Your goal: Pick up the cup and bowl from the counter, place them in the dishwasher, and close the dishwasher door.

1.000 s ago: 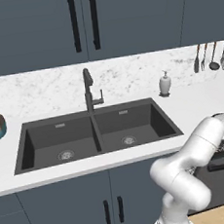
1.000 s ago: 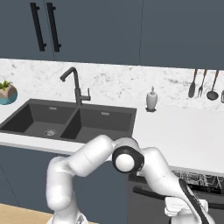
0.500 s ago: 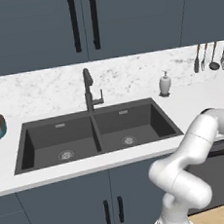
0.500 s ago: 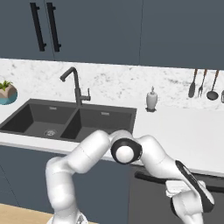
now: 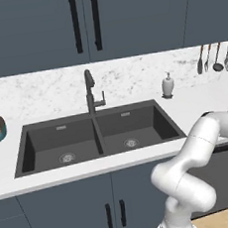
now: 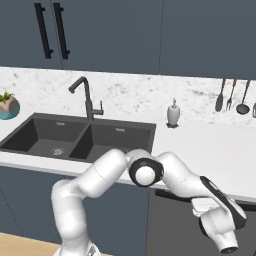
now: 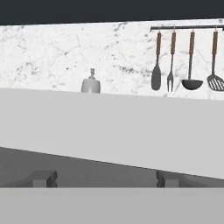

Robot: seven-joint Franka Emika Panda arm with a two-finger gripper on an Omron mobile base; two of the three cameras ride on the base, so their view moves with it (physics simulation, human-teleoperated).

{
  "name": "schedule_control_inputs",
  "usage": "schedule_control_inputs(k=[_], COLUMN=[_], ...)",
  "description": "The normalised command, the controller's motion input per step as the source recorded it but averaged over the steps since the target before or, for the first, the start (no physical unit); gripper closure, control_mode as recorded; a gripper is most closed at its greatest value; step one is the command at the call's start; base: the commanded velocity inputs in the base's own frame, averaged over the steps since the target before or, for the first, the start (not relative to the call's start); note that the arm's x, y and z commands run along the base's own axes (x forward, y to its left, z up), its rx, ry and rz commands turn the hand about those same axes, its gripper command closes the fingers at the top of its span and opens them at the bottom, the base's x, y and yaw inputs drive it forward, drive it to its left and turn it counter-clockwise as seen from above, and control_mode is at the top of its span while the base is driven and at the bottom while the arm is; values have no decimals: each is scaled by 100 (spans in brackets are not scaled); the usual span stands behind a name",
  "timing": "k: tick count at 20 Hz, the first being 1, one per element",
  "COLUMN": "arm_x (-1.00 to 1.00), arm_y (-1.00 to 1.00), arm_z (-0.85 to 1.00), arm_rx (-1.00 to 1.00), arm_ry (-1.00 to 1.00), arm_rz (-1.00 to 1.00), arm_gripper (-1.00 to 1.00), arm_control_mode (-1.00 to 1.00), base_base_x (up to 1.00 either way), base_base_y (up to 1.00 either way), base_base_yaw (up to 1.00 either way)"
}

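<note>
Double sink (image 5: pixel 96 135) set in the counter (image 6: pixel 210 150), soap dispenser (image 6: pixel 173 113) right of it (utensils (image 7: pixel 183 61) on the wall behind).

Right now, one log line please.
phase: closing | dishwasher door: nearly shut | end effector: open, empty, facing counter edge | soap dispenser: on counter

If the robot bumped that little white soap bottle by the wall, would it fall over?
Probably it would tip fairly easily: the small white soap dispenser bottle stands upright, taller than it is wide, with a thin pump on top. It would likely slide first, since the plain white counter looks smooth. Once down, its rounded body might roll.
</note>
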Motion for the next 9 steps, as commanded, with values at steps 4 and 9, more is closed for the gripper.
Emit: schedule_control_inputs(k=[4,9], arm_x=[94,100], arm_y=[2,6], arm_z=[0,0], arm_rx=[0,1], arm_ry=[0,-1], arm_rz=[1,-4], arm_gripper=[-100,-100], arm_control_mode=[-100,-100], base_base_x=[0,0], base_base_y=[0,0], base_base_yaw=[0,0])
